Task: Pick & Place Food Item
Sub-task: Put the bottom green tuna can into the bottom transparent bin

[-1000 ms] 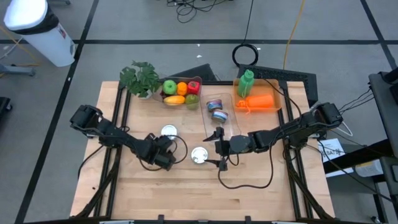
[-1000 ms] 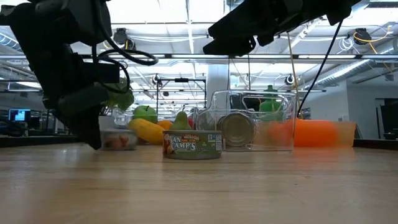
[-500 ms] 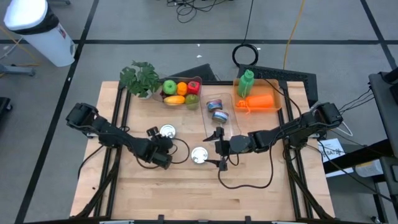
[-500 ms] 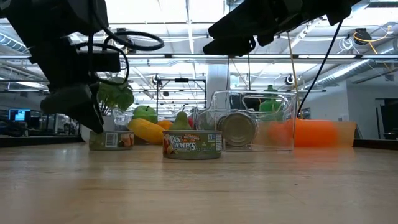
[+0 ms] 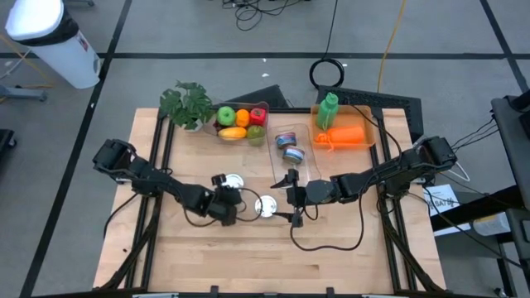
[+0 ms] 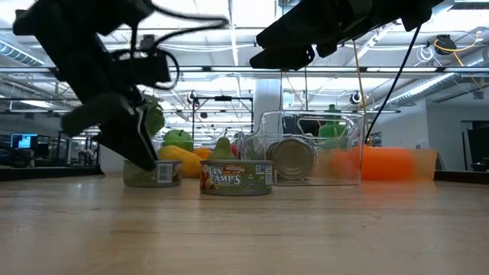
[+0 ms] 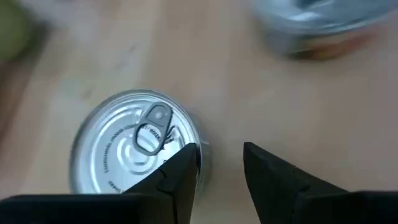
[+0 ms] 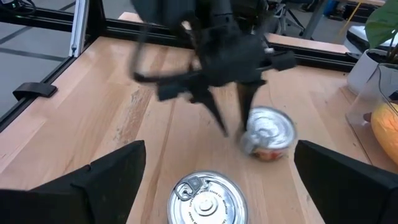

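Observation:
Two tins with pull-tab lids stand upright on the wooden table: one silver tin (image 5: 233, 180) (image 6: 159, 173) (image 7: 134, 149) (image 8: 268, 134), and a Van Camp's tin (image 5: 267, 207) (image 6: 237, 177) (image 8: 202, 196) to its right. My left gripper (image 5: 219, 184) (image 7: 221, 155) reaches down beside the silver tin, its fingers a little open, with the tin outside the gap. My right gripper (image 5: 292, 196) (image 8: 227, 186) hangs wide open above the table, just right of the Van Camp's tin. My left gripper meets the silver tin at its side wall near the rim (image 7: 194, 148), with the outer side of one finger (image 7: 180, 174). The fingers come from above, pointing down. Nothing sits between them. The tin stands upright on the table.
Along the far edge stand a potted plant (image 5: 189, 104), a fruit bowl (image 5: 241, 122), a clear tray (image 5: 303, 170) holding two more tins, an orange jug (image 5: 348, 135) and a green bottle (image 5: 330, 108). The near half of the table is bare wood.
My left gripper has swung a little toward the table's right edge and stayed low beside the silver tin. The tin has slid a little to the right, toward the Van Camp's tin, and has turned, showing a different part of its label.

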You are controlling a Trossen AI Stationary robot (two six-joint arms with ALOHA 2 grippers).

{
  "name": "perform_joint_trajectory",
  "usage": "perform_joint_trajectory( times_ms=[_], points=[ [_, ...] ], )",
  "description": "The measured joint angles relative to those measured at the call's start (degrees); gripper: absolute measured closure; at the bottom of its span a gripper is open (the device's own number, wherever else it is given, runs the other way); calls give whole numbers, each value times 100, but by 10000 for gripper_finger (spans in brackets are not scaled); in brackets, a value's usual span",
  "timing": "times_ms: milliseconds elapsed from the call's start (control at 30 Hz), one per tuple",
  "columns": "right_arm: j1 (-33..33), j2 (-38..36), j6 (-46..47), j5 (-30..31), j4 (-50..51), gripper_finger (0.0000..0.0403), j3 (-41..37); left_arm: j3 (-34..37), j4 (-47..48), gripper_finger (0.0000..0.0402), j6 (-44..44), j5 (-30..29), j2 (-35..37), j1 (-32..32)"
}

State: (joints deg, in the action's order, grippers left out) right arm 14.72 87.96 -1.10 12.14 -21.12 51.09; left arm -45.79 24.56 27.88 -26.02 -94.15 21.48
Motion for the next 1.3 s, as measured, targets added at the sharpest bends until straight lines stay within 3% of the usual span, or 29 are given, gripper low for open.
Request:
perform_joint_trajectory(
  times_ms=[100,300,600,767,1000,1100,1167,1300],
  points=[
    [0,0,0,0,0,12,0,-1,-285,254,-168,329,9,91],
    [-2,0,20,-2,0,12,0,38,-782,259,-338,1751,-15,125],
    [3,0,115,-44,31,12,0,34,-784,291,-187,1686,-28,263],
    [203,0,926,-361,189,12,0,34,-836,299,-97,1582,-26,314],
    [1333,33,2012,1316,206,12,1,34,-917,300,33,1554,-24,314],
    [1865,411,2662,2009,314,12,141,32,-1072,300,70,1550,-22,297],
    [2166,789,2950,2218,536,12,356,30,-1166,300,63,1548,-18,293],
    [2425,1709,3196,2039,1146,12,1309,25,-1240,300,28,1547,-17,293]
  ],
)
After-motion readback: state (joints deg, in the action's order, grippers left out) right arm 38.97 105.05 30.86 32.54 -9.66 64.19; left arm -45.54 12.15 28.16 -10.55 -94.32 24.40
